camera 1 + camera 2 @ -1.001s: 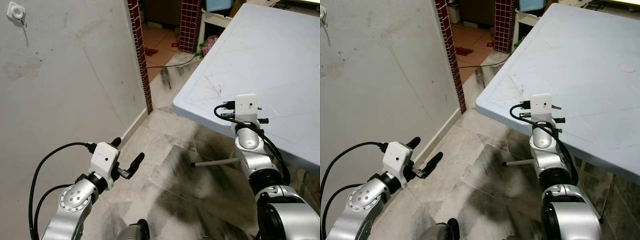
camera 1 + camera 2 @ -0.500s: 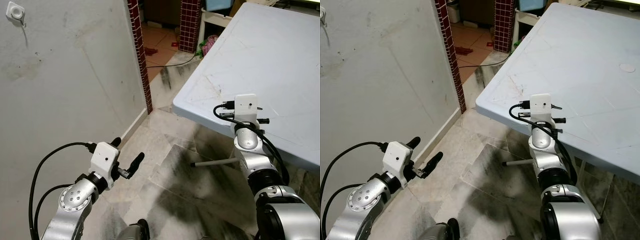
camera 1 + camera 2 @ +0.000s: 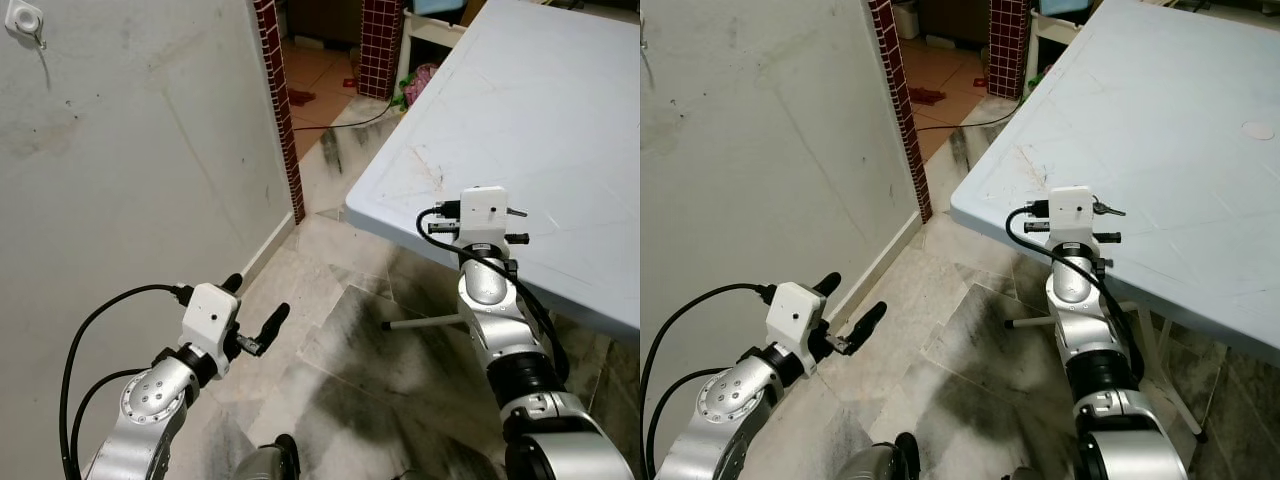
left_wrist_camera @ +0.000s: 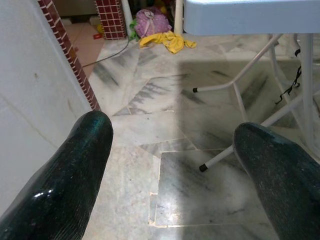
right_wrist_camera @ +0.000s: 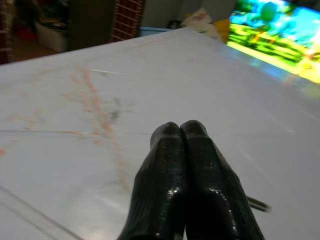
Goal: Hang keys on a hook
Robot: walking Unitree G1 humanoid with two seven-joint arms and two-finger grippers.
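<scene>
My right gripper (image 5: 181, 131), fingers pressed together, pinches the keys (image 3: 1106, 209) off the table (image 3: 1200, 170). Left gripper (image 3: 253, 315) idles, fingers spread. Next: carry to the wall hook (image 3: 24, 20).

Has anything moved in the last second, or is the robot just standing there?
The right gripper, fingers pressed together, has shifted a little forward and leftward over the table edge. The view tipped slightly, so the wall hook sits higher. The left gripper stays open over the floor.

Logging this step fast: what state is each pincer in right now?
Left pincer: open, holding nothing, over the marble floor.
Right pincer: shut over the table; a grip on the keys cannot be told.
</scene>
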